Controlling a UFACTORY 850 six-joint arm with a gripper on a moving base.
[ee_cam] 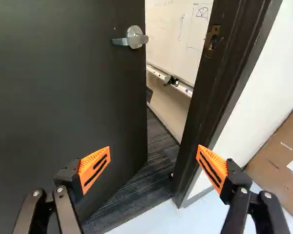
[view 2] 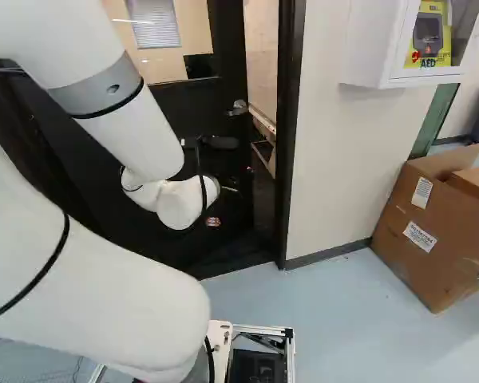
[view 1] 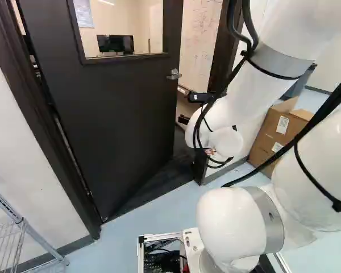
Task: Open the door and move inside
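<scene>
- White arm links [view 1: 236, 219] crowd the right of my left base view. Beyond them, the dark windowed door [view 1: 119, 114] stands ajar, swung inward, so I'd call the unlatching done.
- Over in my right base view, the arm fills the near left. Past it I see the jamb [view 2: 290, 144] and, beside the doorway, a cardboard box [view 2: 431, 223]. I judge my base to be outside the threshold, so moving inside is left to do.
- Looking through my wrist view, the gripper [ee_cam: 154, 148] has its fingers spread wide, gripping nothing. The lever handle [ee_cam: 132, 37] is ahead, near the door's free edge. I reckon the gap needs widening before I drive through.
</scene>
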